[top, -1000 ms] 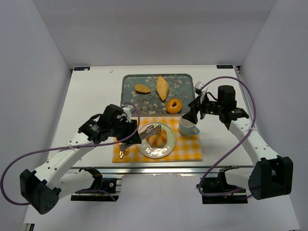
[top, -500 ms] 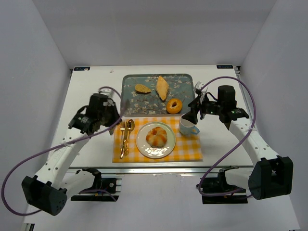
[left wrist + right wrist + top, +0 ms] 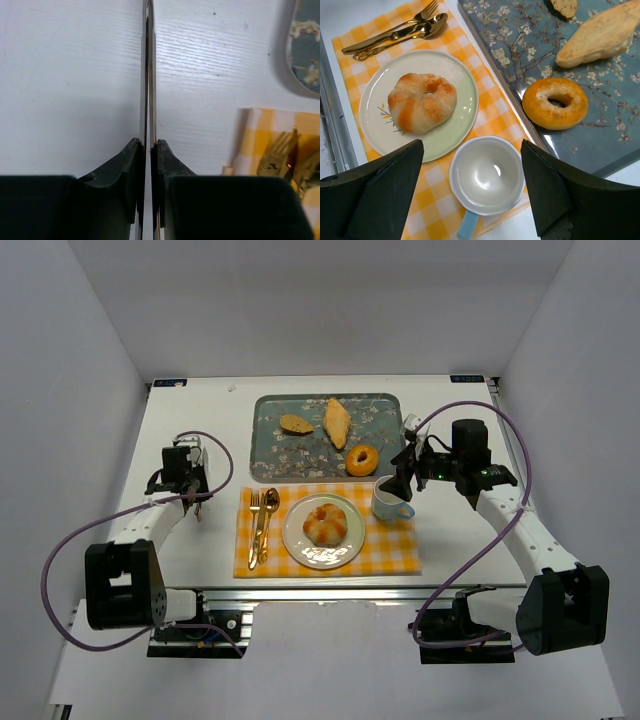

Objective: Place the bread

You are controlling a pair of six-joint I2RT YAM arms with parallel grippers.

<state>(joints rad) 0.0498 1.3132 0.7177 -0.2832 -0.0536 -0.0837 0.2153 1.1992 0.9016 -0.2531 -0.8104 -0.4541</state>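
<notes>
Left claw (image 3: pixel 149 144) is pinched tight on two thin metal strips (image 3: pixel 149 75) over the table (image 3: pixel 70 75), left of the checked cloth (image 3: pixel 265 125). Right claw (image 3: pixel 470 150) hangs spread wide above the cup (image 3: pixel 487 175), and the bread (image 3: pixel 422 102) sits mid-plate (image 3: pixel 462 80)!

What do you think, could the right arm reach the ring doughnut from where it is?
Probably yes. The right gripper hangs open over the cup, and the doughnut lies right beside the cup on the tray, uncovered, with nothing standing between them.
</notes>
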